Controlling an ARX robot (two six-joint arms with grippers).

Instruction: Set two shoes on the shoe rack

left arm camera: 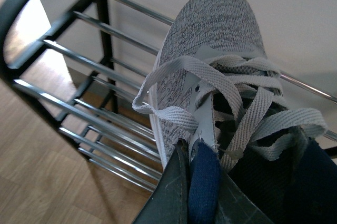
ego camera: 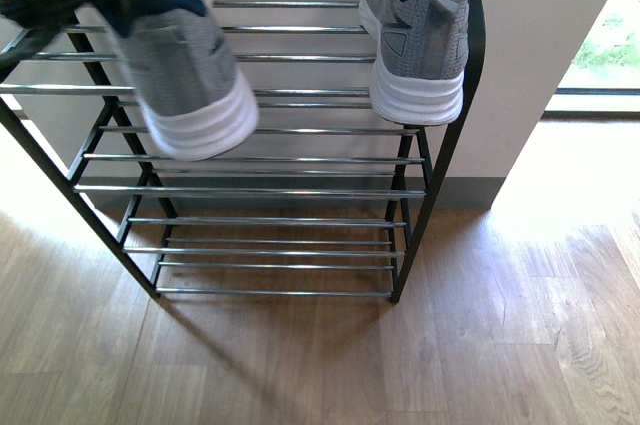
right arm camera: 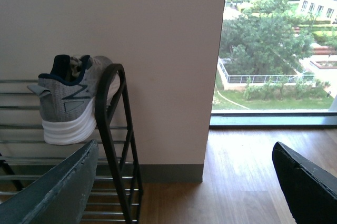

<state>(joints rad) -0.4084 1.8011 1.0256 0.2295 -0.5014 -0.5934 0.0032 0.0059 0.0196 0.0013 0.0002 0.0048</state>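
**Two grey sneakers at the upper tiers of the rack**

In the front view, your left gripper is clamped on the navy collar of a grey knit sneaker with a white sole. It holds the shoe at the upper left of the frame, heel toward the camera, in front of the upper bars of the black-framed shoe rack with chrome bar shelves. You cannot tell whether the sole touches a bar. A matching second grey sneaker rests on the top tier at the upper right, just beside the rack's curved side frame. Your right gripper has its fingers spread wide apart, near that side of the rack. Pale wooden floor fills the lower frame.
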